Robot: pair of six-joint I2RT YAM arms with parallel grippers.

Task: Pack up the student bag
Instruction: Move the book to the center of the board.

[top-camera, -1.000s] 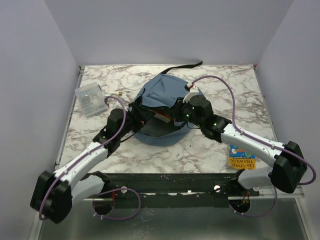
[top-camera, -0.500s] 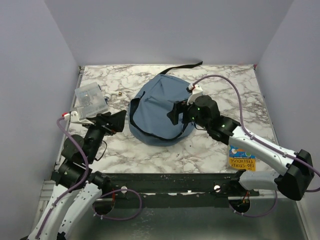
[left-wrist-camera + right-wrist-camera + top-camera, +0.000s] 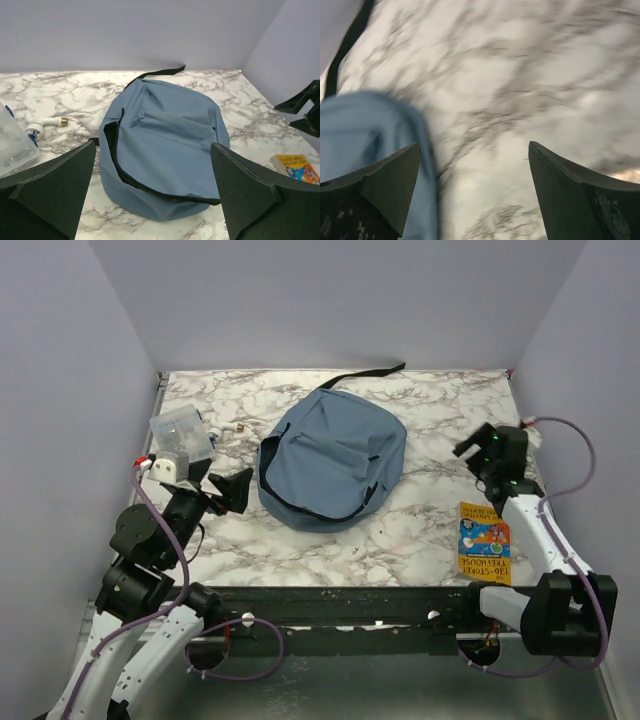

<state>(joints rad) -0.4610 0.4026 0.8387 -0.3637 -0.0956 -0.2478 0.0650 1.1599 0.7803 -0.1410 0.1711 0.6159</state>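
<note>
The student bag (image 3: 335,455) lies flat mid-table, dusty blue, with a black strap trailing toward the back wall. In the left wrist view the student bag (image 3: 165,140) shows its black zipper line gaping slightly along the near left side. My left gripper (image 3: 235,490) hovers just left of the bag, open and empty; the same left gripper (image 3: 152,150) frames the bag without touching it. My right gripper (image 3: 476,446) is open and empty near the table's right edge, well clear of the bag. Its own view is blurred: right gripper (image 3: 475,147) over bare marble, bag (image 3: 365,140) at left.
A colourful book (image 3: 485,540) lies at the near right; it is the yellow-edged book (image 3: 296,167) in the left wrist view. A clear plastic box (image 3: 180,437) and a small white fitting (image 3: 228,428) sit at the far left. Purple walls enclose the marble table (image 3: 420,530).
Both arms have drawn back from the bag. The right gripper opened and swung to the table's right edge; the left pulled back to the left. The bag now lies flat and closed over.
</note>
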